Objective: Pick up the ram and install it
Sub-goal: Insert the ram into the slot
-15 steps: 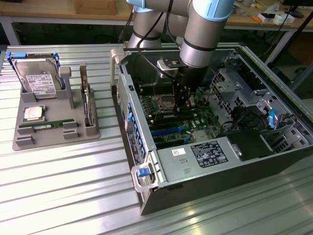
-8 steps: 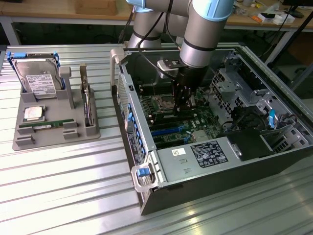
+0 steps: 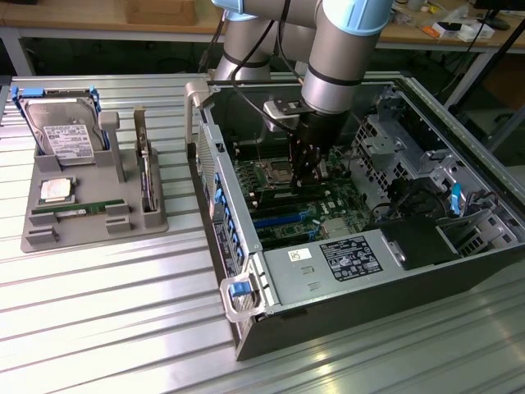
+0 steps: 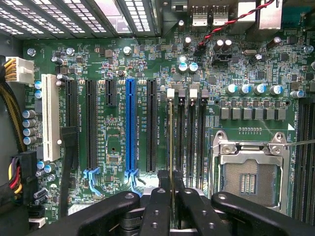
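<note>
The ram point(image 4: 171, 137) shows edge-on as a thin green strip standing along the outermost of the black memory slots point(image 4: 190, 142) on the motherboard point(image 4: 113, 147). My gripper point(image 4: 171, 186) is shut on its near end, with one black finger on each side. In the exterior view my gripper point(image 3: 306, 176) reaches straight down into the open computer case point(image 3: 344, 271), just beside the processor socket point(image 3: 275, 171). Whether the ram is seated in the slot I cannot tell.
A grey tray point(image 3: 90, 234) at the exterior view's left holds a hard drive point(image 3: 66, 131), a silver chip point(image 3: 56, 190), another green stick point(image 3: 78, 211) and an upright card point(image 3: 146, 176). The empty socket point(image 4: 251, 179), capacitors and case walls stand close around the slots.
</note>
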You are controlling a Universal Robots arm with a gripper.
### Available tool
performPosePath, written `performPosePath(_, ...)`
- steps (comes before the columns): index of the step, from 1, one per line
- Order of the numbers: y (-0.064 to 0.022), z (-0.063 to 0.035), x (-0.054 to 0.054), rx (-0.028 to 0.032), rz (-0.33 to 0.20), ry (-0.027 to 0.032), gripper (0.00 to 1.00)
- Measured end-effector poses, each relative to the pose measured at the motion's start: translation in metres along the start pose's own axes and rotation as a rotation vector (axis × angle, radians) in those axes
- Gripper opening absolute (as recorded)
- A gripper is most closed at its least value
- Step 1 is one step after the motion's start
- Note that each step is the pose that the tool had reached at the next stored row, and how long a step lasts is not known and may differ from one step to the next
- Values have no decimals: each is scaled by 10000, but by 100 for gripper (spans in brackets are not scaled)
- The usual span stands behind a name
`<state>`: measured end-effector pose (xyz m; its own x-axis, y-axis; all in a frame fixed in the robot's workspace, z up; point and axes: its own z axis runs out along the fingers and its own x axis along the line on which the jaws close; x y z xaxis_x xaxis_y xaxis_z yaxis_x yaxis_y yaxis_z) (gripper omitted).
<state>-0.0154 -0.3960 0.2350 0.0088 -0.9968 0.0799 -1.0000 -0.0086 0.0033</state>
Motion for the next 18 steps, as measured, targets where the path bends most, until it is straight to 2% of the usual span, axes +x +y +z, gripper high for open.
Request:
performPosePath(3,0,7,0,65,6,2,13)
performPosePath(18,1,30,-2,79,-88,8,13)
